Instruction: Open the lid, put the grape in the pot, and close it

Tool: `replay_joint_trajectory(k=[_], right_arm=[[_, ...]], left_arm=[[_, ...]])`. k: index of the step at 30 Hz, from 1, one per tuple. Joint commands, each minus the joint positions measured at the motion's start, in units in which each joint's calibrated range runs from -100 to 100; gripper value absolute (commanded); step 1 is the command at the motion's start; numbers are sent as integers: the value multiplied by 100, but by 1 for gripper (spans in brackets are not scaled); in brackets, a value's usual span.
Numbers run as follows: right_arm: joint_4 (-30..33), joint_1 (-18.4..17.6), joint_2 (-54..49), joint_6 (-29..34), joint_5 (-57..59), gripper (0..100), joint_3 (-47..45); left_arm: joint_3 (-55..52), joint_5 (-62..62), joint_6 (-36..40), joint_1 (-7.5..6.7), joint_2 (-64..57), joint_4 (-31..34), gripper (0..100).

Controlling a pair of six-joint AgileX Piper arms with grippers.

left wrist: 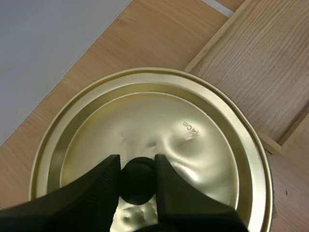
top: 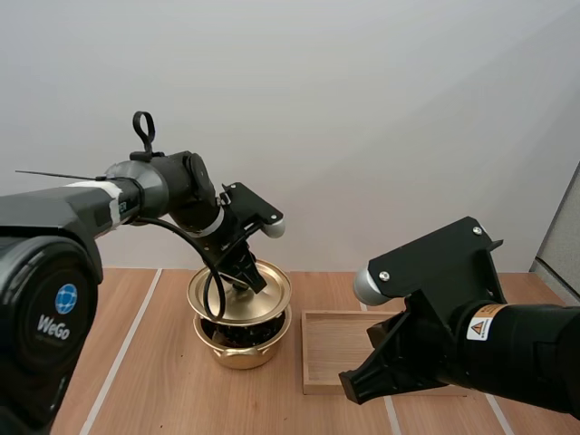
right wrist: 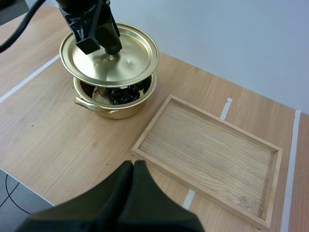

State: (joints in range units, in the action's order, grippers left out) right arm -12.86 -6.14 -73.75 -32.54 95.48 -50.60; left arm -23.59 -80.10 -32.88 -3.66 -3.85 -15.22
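A gold pot [top: 240, 343] [right wrist: 116, 104] stands on the table with dark grapes [right wrist: 120, 93] [top: 234, 333] inside it. The gold lid [top: 239, 292] [left wrist: 159, 145] [right wrist: 110, 54] hovers a little above the pot's rim, roughly level. My left gripper [top: 243, 279] [left wrist: 138, 181] is shut on the lid's black knob [left wrist: 138, 180], one finger on each side. My right gripper [right wrist: 133, 166] is shut on nothing, its fingers together as one dark wedge, near the table's front edge in front of the wooden tray. My right arm [top: 453, 331] sits low at the right.
An empty wooden tray [top: 337, 355] [right wrist: 207, 154] [left wrist: 256, 63] lies just right of the pot. White tape lines [top: 122, 349] [right wrist: 29, 77] run across the wooden table. A pale wall stands behind.
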Motion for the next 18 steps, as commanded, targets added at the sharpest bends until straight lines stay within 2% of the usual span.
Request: replay_joint_trajectory(k=[1, 7, 18], right_arm=[[-56, 19, -60, 10, 39, 0, -9], [-56, 19, -60, 10, 23, 0, -9], [-189, 19, -60, 10, -95, 0, -9]], left_arm=[[-26, 147, -121, -29, 207, -246, 0], [-463, 941, -388, -29, 255, -262, 0], [-655, 1172, -489, -29, 255, -286, 0]])
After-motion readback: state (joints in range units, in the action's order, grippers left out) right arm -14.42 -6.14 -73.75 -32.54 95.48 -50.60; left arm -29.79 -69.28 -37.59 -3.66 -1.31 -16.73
